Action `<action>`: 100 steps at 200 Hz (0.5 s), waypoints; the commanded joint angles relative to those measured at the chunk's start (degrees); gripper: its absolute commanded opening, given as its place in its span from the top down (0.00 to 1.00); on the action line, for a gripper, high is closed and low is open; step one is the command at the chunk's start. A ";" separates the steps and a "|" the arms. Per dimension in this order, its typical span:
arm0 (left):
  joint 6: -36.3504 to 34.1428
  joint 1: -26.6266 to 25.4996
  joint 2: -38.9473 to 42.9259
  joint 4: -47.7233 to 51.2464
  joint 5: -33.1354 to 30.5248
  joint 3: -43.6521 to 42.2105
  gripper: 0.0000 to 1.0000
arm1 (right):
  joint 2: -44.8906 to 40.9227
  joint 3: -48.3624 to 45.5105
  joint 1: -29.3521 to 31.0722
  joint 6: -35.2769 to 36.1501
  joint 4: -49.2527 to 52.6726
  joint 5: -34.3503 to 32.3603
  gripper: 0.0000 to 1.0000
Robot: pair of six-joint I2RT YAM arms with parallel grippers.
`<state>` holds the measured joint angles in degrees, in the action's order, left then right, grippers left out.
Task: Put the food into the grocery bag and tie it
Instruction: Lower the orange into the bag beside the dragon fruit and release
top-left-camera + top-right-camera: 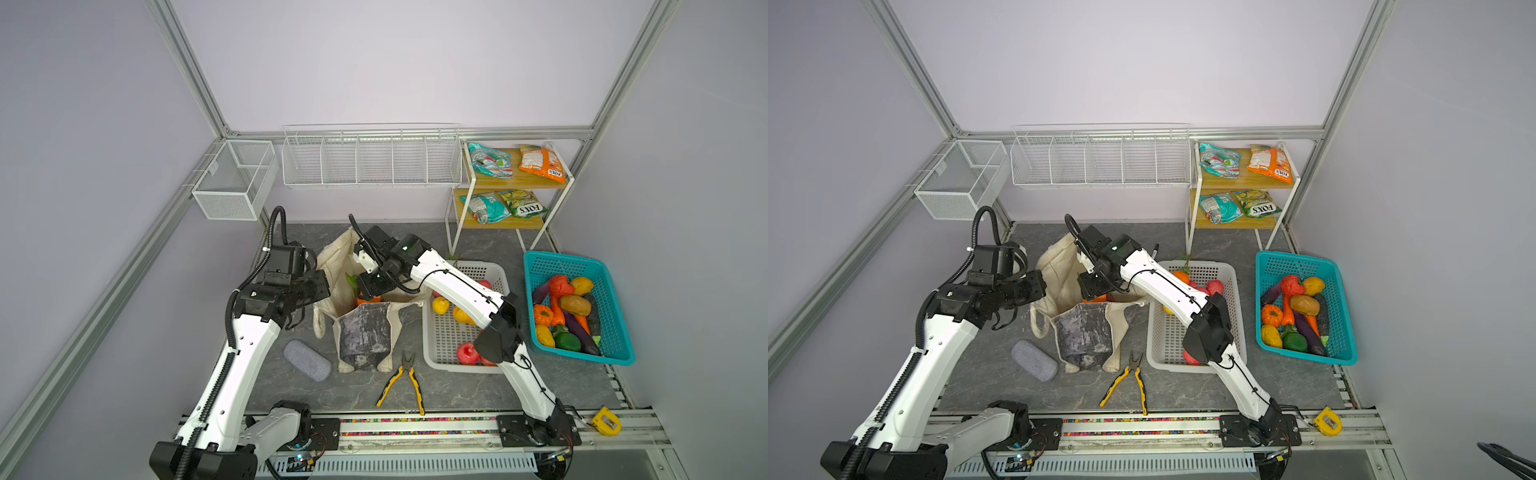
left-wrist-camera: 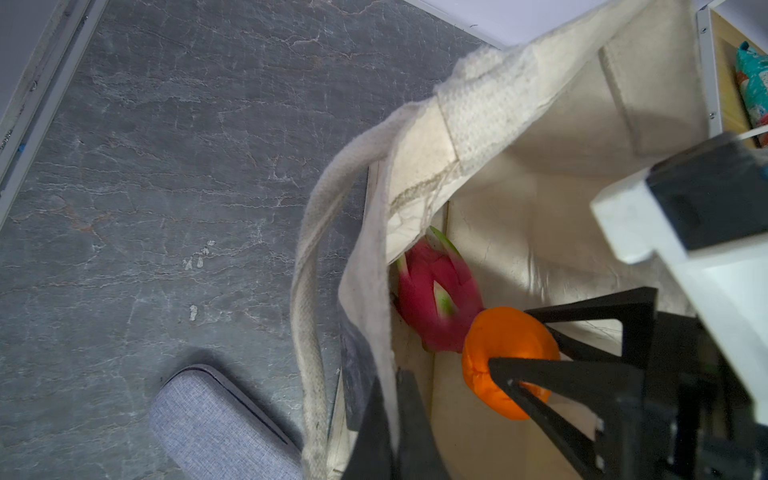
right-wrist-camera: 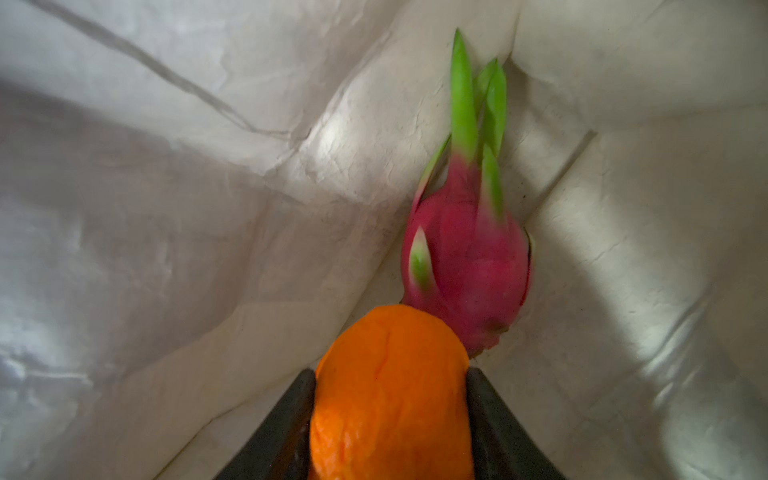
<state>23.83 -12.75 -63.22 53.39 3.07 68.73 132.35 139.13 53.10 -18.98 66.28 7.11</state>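
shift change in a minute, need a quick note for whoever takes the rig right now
left tool: shut on the rim of the grocery bag, holding it open.
right tool: shut on an orange, inside the bag, not yet released.
Done: dragon fruit lies in the bag.
To do: release the orange; bag the fruit from the white basket, vegetables from the teal basket, FOX'S packets from the shelf; then tie the handles.

Cream canvas tote [image 1: 365, 336] open mid-table, right gripper [image 1: 371, 291] down in its mouth over an orange [image 1: 365, 300], left gripper [image 1: 322, 286] at its left rim, white perforated basket [image 1: 490, 270] just right, teal basket [image 1: 557, 259] beyond, yellow-handled pliers [image 1: 406, 368] in front.
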 commanded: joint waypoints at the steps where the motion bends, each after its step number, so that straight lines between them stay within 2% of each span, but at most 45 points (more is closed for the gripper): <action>1: -0.59 0.10 -0.15 -1.18 0.19 1.68 1.00 | 1.40 -1.16 0.92 3.27 2.27 1.41 0.46; 100: -0.80 0.10 -1.05 -2.31 -0.51 2.37 1.00 | 5.70 -6.45 1.48 4.86 -1.72 -0.51 0.46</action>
<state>23.81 -12.75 -63.96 52.86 3.01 68.95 136.11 134.47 54.61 -15.53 65.58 7.75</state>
